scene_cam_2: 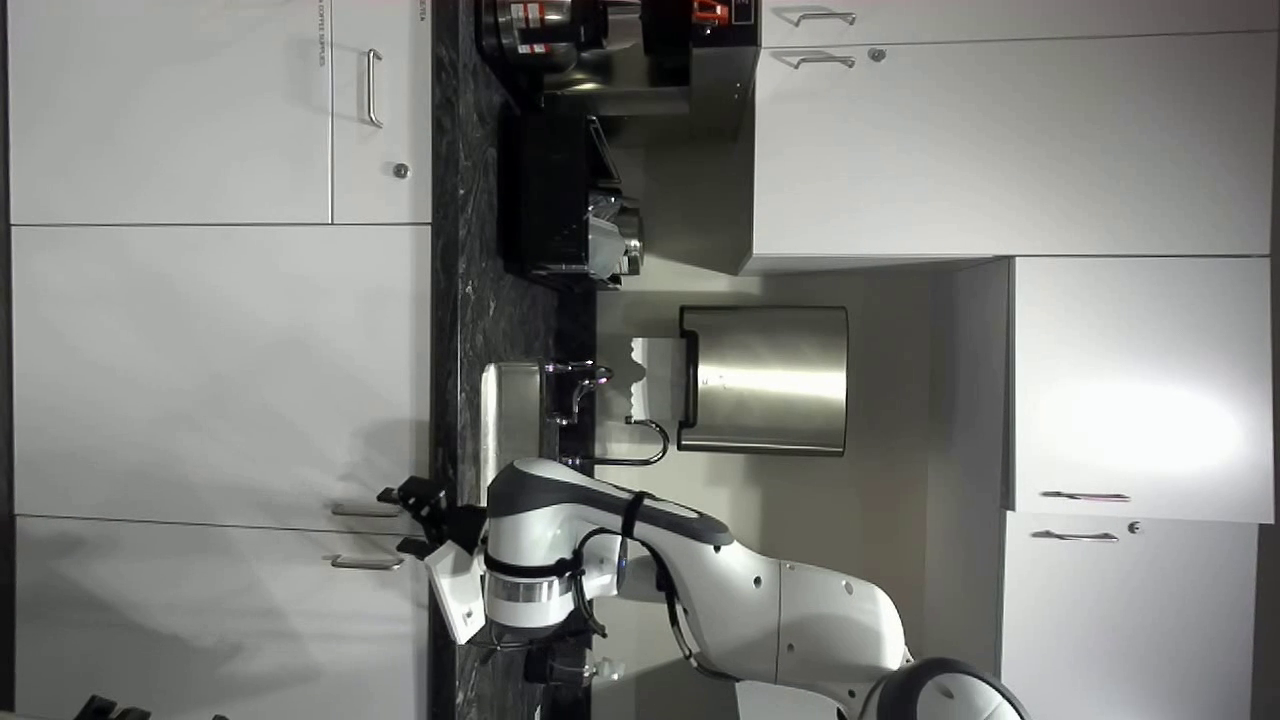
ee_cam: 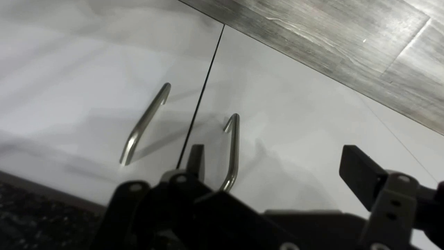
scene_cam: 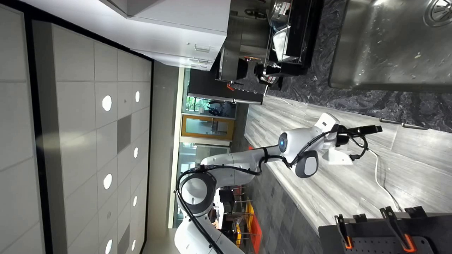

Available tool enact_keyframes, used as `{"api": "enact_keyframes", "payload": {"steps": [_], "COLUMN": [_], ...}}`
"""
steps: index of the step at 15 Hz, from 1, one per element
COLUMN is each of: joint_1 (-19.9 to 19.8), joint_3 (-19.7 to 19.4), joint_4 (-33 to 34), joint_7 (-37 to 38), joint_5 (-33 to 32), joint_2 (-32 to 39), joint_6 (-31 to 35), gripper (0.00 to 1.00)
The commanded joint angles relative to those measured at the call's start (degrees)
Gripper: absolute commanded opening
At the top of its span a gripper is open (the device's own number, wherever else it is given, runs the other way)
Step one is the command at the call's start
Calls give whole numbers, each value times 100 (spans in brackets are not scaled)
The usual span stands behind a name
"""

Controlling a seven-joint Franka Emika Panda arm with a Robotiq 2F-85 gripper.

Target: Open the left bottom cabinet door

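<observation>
White is the left bottom cabinet door (scene_cam_2: 220,370), and closed; the gripper (ee_cam: 273,152), spread wide, is near its handle (ee_cam: 235,149), seemingly without contact.

In the wrist view, the handle (ee_cam: 234,149) of the left door (ee_cam: 295,132) shows between the gripper's (ee_cam: 274,163) 2 spread fingers (ee_cam: 362,177), with wide room on 1 side. A slim gap runs behind it. The neighbouring handle (ee_cam: 147,121) stands near the other side; the countertop (ee_cam: 38,222) blocks above. Floor (scene_cam: 416,169) stretches in front, crossed by a white cable (scene_cam: 376,169).
</observation>
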Motion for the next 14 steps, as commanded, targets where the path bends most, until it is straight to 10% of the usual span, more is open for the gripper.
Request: {"api": "enact_keyframes", "payload": {"steps": [1,14], "joint_1": [-329,-820], "joint_3": [267,561], "joint_4": [361,882], "joint_7": [-60,-174], "joint_5": [-9,-221], "joint_2": [334,1002], "joint_6": [215,608], "gripper": [100,100]}}
